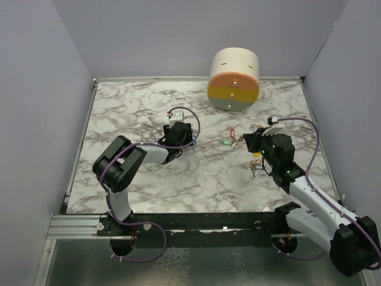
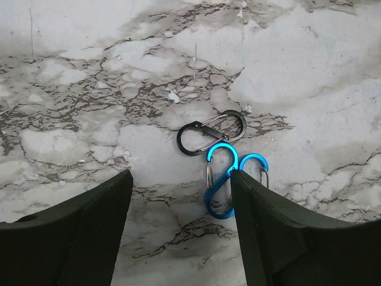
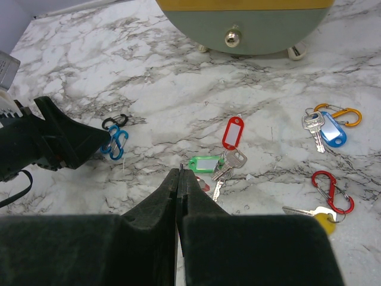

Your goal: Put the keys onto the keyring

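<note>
Keys lie on the marble ahead of my right gripper (image 3: 180, 173): a silver pair (image 3: 229, 164) with a red tag (image 3: 234, 132) and a green tag (image 3: 204, 164), a key with a blue tag (image 3: 329, 132), and a yellow-headed key (image 3: 314, 213). The right jaws are pressed together. My left gripper (image 2: 181, 179) stands open low over the table, far left of the keys. A blue S-clip (image 2: 221, 187) lies against its right finger (image 2: 268, 214).
A black clip (image 2: 211, 132) and a second blue clip (image 2: 256, 167) lie by the left gripper. An orange clip (image 3: 339, 113) and a red clip (image 3: 332, 190) lie right of the keys. A round drum-shaped box (image 1: 234, 80) with knobs stands at the back. Grey walls enclose the table.
</note>
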Controlling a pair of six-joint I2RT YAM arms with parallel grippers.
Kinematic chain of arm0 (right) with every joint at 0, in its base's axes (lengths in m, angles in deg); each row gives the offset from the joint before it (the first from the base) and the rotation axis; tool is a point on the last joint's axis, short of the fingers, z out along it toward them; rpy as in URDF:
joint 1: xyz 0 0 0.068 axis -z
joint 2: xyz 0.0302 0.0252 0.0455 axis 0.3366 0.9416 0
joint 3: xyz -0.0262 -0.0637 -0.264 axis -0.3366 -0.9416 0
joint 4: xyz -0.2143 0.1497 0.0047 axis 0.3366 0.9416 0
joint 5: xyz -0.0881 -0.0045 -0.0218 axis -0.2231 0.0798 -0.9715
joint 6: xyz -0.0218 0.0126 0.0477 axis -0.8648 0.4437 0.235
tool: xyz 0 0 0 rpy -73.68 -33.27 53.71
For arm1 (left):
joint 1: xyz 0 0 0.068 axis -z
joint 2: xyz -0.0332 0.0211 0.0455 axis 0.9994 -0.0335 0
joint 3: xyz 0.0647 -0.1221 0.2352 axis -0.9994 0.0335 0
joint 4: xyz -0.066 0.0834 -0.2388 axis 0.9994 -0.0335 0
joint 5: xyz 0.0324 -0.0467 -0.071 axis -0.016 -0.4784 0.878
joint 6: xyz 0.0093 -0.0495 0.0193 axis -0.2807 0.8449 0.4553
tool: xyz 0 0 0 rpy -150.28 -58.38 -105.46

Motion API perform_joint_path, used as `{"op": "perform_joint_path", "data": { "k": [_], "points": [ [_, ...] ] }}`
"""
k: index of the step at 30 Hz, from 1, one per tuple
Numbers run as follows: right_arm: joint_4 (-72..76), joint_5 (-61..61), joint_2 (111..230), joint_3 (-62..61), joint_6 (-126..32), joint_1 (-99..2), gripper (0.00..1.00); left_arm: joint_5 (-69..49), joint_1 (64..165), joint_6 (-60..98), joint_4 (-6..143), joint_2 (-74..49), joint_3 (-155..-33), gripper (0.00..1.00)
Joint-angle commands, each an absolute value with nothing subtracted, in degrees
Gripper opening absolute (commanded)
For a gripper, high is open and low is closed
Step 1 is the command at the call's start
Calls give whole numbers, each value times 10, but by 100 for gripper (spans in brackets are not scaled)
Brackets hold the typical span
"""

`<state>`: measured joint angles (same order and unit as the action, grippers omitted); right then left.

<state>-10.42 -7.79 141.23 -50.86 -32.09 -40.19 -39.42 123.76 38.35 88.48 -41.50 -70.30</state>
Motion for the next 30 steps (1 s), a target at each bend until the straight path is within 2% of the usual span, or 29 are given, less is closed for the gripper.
{"op": "perform_joint_path", "data": {
  "k": [1,19,30],
  "points": [
    [-112,-70,1408,-502,-321,-399,1,-387,1233,392,823,-449,-696,69],
    [-110,-71,1406,-503,-321,-399,1,-417,1248,390,819,-453,-691,68],
    [-106,-72,1399,-502,-321,-399,1,-450,1274,388,800,-463,-703,71]
  ]
}}
